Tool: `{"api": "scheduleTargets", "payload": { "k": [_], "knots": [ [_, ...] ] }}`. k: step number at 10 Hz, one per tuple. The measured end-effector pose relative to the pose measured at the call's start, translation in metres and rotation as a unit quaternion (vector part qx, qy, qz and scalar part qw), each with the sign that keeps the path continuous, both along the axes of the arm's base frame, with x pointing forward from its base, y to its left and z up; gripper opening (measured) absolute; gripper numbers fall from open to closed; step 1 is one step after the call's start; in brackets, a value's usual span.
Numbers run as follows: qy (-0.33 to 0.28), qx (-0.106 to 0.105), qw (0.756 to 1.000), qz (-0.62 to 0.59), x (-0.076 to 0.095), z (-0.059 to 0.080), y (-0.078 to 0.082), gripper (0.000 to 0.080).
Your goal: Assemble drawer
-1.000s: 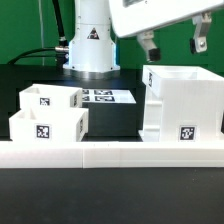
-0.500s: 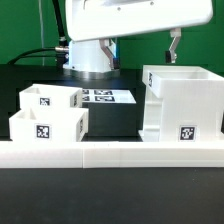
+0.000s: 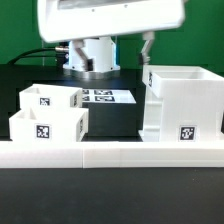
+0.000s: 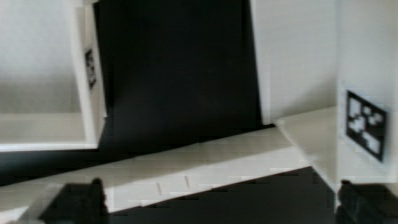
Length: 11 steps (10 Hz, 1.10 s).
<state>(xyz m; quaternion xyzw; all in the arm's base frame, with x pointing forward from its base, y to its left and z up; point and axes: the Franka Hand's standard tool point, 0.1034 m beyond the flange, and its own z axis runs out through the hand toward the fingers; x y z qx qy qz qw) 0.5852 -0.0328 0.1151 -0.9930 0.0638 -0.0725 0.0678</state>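
The tall open-topped white casing [image 3: 182, 100] stands at the exterior view's right, with a tag low on its front. Two small white trays sit at the exterior view's left, one behind [image 3: 48, 97] and one in front [image 3: 45, 126]. My gripper [image 3: 112, 50] hangs above the table between the trays and the casing, open and empty, with one finger [image 3: 147, 52] near the casing's top edge. In the wrist view the gripper [image 4: 222, 205] has its tips wide apart, over dark table between a tray [image 4: 45, 70] and the casing [image 4: 302, 60].
A long low white rail [image 3: 110, 152] runs along the front, and it also shows in the wrist view [image 4: 196, 165]. The marker board [image 3: 100, 97] lies behind the trays. The arm's base [image 3: 92, 60] stands at the back, with a green wall behind it.
My gripper has moved from above the casing toward the exterior view's left and looms larger in the picture. The casing and the trays have not moved.
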Motion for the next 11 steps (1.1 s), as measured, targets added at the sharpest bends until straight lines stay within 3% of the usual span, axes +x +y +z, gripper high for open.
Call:
{"api": "scheduleTargets", "payload": {
  "k": [3,7,8,9,11],
  "knots": [
    [-0.007,-0.013,1.0,0.001,-0.011,-0.032,-0.04,0.0649],
    [0.003,-0.013,1.0,-0.008,-0.012,-0.033,-0.036,0.0649],
    [0.023,-0.025,0.999,-0.004,-0.012,-0.033,-0.029,0.0649],
    [0.026,-0.044,0.999,0.007,-0.011,-0.039,-0.03,0.0649],
    [0.029,-0.062,0.998,0.012,-0.015,-0.052,-0.026,0.0649]
  ]
}}
